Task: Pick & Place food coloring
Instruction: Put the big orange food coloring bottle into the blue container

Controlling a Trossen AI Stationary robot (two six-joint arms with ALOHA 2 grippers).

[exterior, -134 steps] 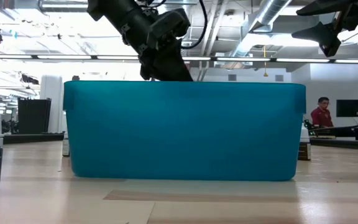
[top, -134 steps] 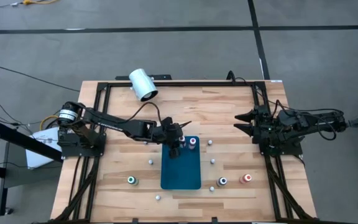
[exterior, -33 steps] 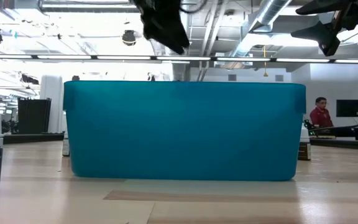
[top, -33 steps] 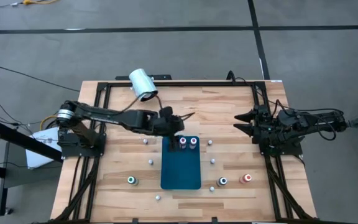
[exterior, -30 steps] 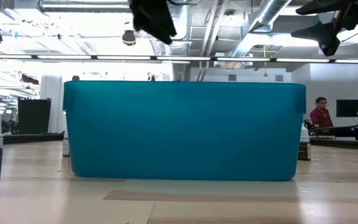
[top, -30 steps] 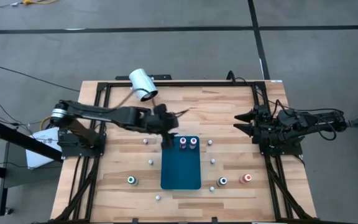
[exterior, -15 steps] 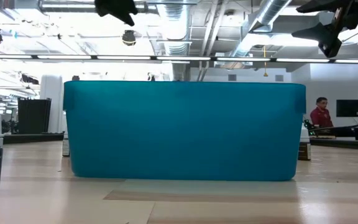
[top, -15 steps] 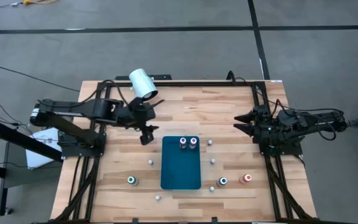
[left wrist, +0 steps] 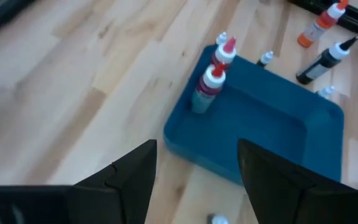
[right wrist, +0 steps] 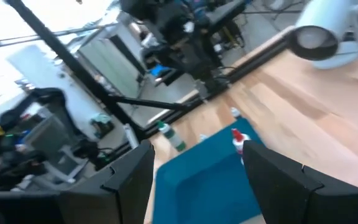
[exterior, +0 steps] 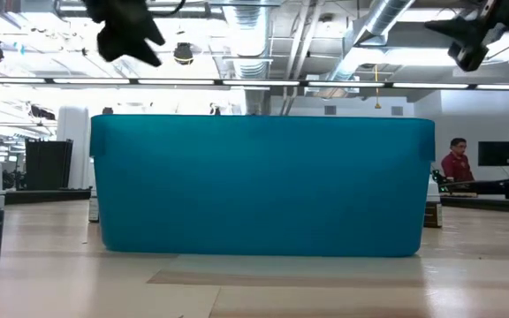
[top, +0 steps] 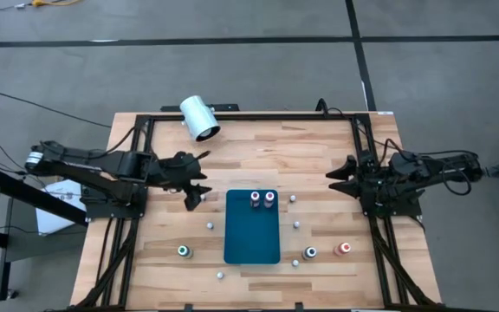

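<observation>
Wooden table with a teal bin at its middle.
Two red-and-pink food coloring bottles stand in the bin's far end; both arms hover apart from them, left gripper and right gripper, jaws spread and empty.

Your left arm is raised well above the table's left side, its left gripper held with fingers spread wide and nothing between them. Your right gripper hangs parked at the right edge, fingers parted too.
</observation>
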